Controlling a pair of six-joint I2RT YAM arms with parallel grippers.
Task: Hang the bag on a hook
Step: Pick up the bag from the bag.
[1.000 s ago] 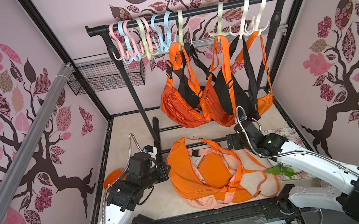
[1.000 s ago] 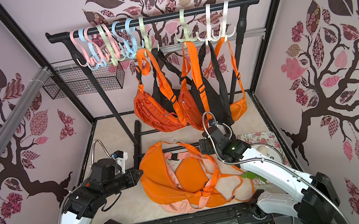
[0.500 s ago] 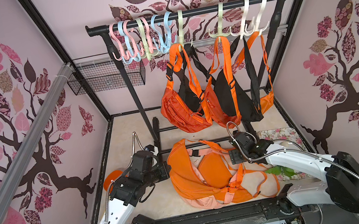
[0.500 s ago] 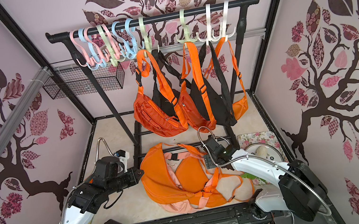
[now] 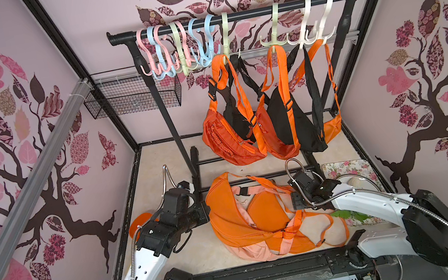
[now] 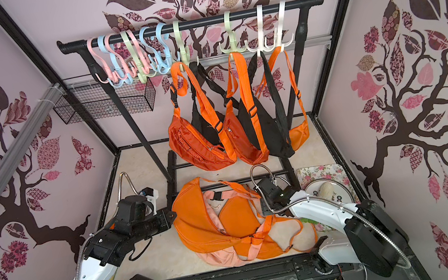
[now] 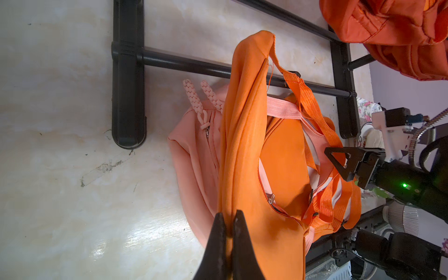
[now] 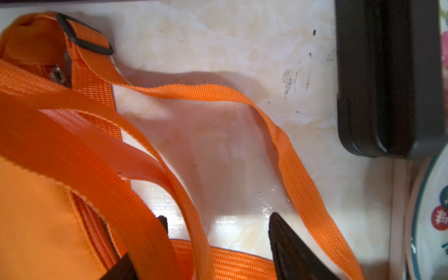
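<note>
Two bags (image 5: pixel 229 214) on marbled floor (image 5: pixel 158 164), tree-patterned walls (image 5: pixel 13 137)

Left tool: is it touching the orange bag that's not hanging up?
Touching. The left wrist view shows the left tool pinched shut on a fold of the orange bag, with the cloth squeezed between its two tips.

Bright, even light; glare patches on the marbled tabletop (image 7: pixel 60 206) near the rack foot (image 7: pixel 128 97). Both top views bow at edges; nearest strap (image 8: pixel 109 167) blurs.
</note>
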